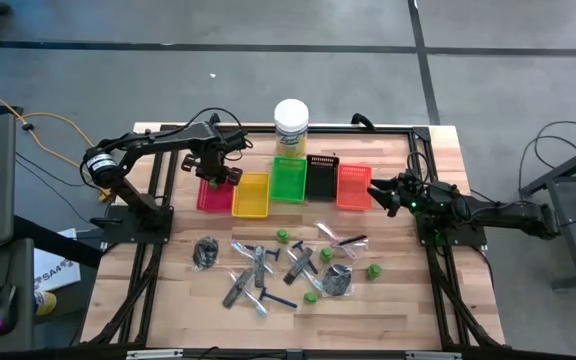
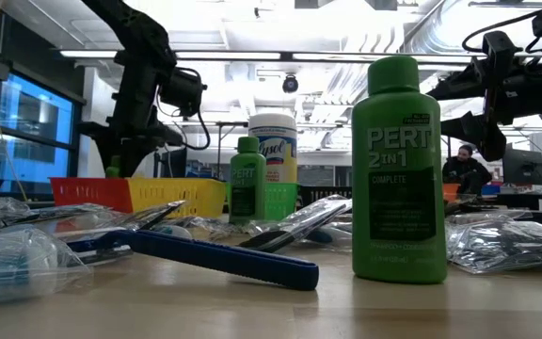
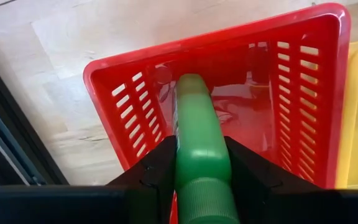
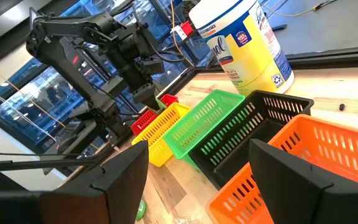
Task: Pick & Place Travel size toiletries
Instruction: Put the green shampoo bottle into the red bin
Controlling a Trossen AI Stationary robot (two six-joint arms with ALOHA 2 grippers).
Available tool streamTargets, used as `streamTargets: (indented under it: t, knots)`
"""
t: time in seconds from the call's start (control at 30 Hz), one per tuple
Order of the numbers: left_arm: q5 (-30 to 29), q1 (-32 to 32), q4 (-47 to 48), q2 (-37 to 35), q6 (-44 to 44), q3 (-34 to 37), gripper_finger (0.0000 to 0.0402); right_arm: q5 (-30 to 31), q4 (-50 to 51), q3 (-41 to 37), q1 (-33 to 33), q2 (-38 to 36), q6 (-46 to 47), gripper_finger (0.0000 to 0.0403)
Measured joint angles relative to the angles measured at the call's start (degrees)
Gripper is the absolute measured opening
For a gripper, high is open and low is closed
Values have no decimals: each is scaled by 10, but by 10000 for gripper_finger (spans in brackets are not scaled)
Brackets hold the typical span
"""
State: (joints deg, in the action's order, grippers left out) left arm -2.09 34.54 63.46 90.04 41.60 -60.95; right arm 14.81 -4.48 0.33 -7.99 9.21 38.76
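Grip: left gripper (image 3: 201, 171) clasping green bottle (image 3: 197, 137), poised over red tray (image 3: 114, 93).
Advice: lower inside walls, then release.
Waiting: right gripper (image 4: 197, 177), parted, near orange tray (image 4: 328, 149).

The high view looks straight down on the whole surface (image 1: 388, 300). The low view sits at surface height, close behind a green bottle (image 2: 398, 169), facing the room. The left wrist view looks closely down into the red basket (image 3: 303, 81). The right wrist view looks across the basket row, sharing the yellow-labelled jar (image 4: 244, 40) with the high and low views.
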Motion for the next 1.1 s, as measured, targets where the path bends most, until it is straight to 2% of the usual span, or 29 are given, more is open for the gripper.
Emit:
streamTargets:
  t: [0.4,0.73,0.87,1.1]
  knots:
    - [-3,23,-4,0,-17,0,116,0,0,0,0,0,0,266]
    - [1,35,-4,1,-28,1,192,0,0,0,0,0,0,266]
    - [1,33,3,1,-28,-3,199,0,0,0,0,0,0,266]
    - [-13,33,51,-6,-37,-51,199,0,0,0,0,0,0,266]
